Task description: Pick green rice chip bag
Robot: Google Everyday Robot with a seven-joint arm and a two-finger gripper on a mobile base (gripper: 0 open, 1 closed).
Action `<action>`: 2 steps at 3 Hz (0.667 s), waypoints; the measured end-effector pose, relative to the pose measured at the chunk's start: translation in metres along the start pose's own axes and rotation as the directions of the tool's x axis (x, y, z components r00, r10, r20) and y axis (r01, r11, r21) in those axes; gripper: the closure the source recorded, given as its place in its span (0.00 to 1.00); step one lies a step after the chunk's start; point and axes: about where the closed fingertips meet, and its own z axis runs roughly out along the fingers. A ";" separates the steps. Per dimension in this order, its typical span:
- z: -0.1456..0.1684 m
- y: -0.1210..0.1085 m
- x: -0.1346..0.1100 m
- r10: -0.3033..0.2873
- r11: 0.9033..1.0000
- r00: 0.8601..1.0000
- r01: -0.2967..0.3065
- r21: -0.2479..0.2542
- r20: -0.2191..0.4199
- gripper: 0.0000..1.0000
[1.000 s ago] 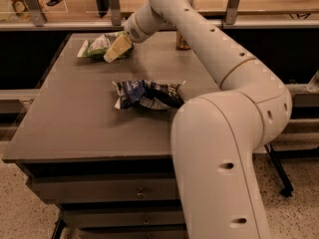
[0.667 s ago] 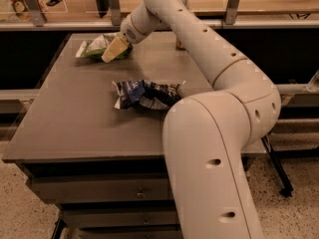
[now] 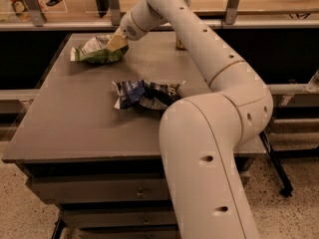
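The green rice chip bag (image 3: 93, 52) lies crumpled at the far left of the table, its white printed panel facing up. My gripper (image 3: 116, 43) reaches down from the long white arm and rests at the bag's right end, touching or overlapping its upper edge. The bag still lies flat on the tabletop.
A dark blue and white snack bag (image 3: 143, 93) lies mid-table, its right end behind my arm's big lower link (image 3: 209, 148). A gold can (image 3: 179, 45) peeks out behind the arm at the back. The grey table (image 3: 75, 128) has drawers below and a railing behind.
The arm has swung a little to the left and the gripper has closed in on the green bag's right end. The green bag has shifted a little to the left; the blue bag lies where it was.
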 end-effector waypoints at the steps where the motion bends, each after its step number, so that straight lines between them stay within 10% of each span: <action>1: -0.011 -0.001 -0.008 -0.012 1.000 0.999 0.012 -0.006 0.050 0.87; 2: -0.035 0.002 -0.017 0.041 0.999 0.988 -0.039 -0.016 0.147 1.00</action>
